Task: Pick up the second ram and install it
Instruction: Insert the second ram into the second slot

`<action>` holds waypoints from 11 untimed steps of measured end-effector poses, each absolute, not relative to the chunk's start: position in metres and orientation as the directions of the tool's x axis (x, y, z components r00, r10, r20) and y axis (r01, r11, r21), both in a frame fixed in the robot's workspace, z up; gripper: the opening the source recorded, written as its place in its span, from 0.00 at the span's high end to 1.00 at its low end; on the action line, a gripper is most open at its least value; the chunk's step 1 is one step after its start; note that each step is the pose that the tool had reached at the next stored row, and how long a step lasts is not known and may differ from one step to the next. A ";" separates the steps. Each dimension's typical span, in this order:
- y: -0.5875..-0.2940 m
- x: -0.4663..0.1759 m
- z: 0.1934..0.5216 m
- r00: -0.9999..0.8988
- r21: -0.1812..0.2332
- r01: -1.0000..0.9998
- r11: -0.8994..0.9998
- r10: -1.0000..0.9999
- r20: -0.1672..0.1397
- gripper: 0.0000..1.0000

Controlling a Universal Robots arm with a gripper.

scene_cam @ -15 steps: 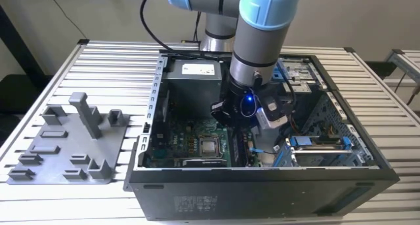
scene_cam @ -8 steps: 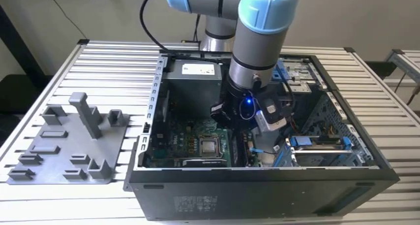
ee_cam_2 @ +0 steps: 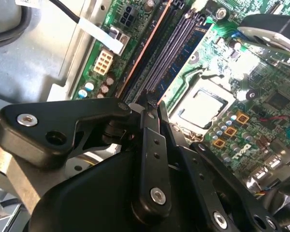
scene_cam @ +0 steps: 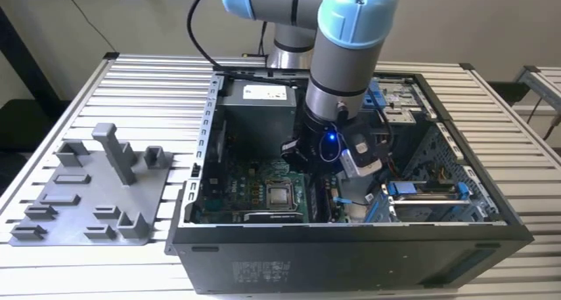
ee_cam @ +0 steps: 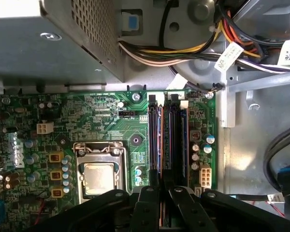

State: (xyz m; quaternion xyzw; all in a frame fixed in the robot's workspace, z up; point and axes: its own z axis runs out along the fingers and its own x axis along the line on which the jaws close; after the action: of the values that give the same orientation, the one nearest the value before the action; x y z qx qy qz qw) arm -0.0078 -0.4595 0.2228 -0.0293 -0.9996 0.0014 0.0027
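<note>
Down inside the open black metal PC case, the black gripper sits pinched narrow over the long black plastic memory slots; can't tell what it's holding.

**Colours inside the open case**

A green motherboard is showing black memory slots and a silvery processor. The black gripper is hanging over it. Yellow, orange and black cables are trailing beside the grey power supply. A grey fixture plate is sitting on the pale ribbed table.

Probably lab: robot arm, slatted bench
</note>
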 end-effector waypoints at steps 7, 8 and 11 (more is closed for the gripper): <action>-0.461 -0.008 0.221 -0.998 -0.003 0.065 0.998 0.065 0.005 0.86; -0.461 -0.008 0.220 -0.998 -0.003 0.065 0.998 0.065 0.005 0.86; -0.461 -0.008 0.219 -0.998 -0.003 0.068 0.998 0.068 0.005 0.86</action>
State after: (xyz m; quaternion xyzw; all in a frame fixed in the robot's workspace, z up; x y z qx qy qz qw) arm -0.0080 -0.4612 0.2191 -0.0339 -0.9994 0.0014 0.0027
